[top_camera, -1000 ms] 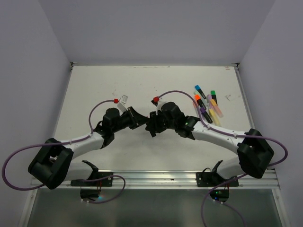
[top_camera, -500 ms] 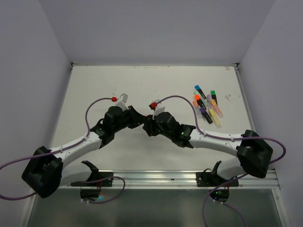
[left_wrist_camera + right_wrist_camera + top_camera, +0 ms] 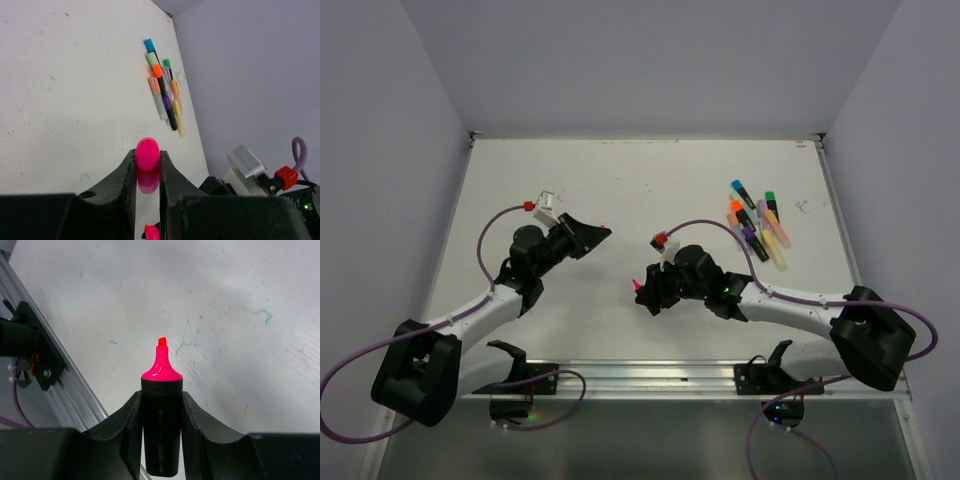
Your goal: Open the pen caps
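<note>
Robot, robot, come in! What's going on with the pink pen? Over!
Left gripper shut on pink cap. Right gripper shut on pink highlighter, tip bare. Other highlighters far right, nothing in the way.

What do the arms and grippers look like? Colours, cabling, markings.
The left arm and right arm match: white links, black joint housings. The left gripper and right gripper are black, with curved fingers. A purple cable loops along each arm to a red connector. No readable markings.

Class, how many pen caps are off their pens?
1: the pink cap in the left gripper; the right gripper holds its highlighter. Piled pens look capped; some may be hidden.
</note>
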Tool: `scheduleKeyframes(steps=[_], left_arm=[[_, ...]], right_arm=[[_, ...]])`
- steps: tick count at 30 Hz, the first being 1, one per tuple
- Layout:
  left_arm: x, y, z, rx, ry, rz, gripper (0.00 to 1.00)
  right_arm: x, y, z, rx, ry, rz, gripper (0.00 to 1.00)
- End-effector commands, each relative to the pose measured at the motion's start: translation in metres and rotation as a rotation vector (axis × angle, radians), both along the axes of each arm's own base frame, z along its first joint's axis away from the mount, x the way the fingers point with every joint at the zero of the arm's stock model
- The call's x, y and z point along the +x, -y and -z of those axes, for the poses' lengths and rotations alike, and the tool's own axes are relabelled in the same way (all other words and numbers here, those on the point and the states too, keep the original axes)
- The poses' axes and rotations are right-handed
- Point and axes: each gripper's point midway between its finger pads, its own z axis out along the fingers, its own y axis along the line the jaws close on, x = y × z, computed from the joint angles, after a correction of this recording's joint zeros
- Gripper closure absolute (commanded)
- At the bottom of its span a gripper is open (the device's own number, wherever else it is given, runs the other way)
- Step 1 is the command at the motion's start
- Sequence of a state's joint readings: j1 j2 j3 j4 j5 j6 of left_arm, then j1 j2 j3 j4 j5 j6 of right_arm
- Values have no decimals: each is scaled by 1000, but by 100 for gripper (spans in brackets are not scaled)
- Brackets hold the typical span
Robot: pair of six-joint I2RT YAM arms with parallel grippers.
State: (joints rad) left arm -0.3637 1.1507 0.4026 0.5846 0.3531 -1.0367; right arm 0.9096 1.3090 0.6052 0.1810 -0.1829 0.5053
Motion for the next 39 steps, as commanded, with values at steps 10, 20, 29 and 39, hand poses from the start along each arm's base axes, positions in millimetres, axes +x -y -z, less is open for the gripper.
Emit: scheduleKeyframes(steps=[10,20,29,39], left_arm=[[51,-35,29,388,-94,-162,100],[70,-72,75,487,-192,-220,100],[64,-107,100,547,-285,-272,100],[37,-154,127,654,-457,-418,100]], right_arm=[[30,36,46,-348,-49,202,100],[46,20,50,-383,-8,214,100],[69,16,47,-442,8,243,100],[123,4,54,-494,10,307,100]])
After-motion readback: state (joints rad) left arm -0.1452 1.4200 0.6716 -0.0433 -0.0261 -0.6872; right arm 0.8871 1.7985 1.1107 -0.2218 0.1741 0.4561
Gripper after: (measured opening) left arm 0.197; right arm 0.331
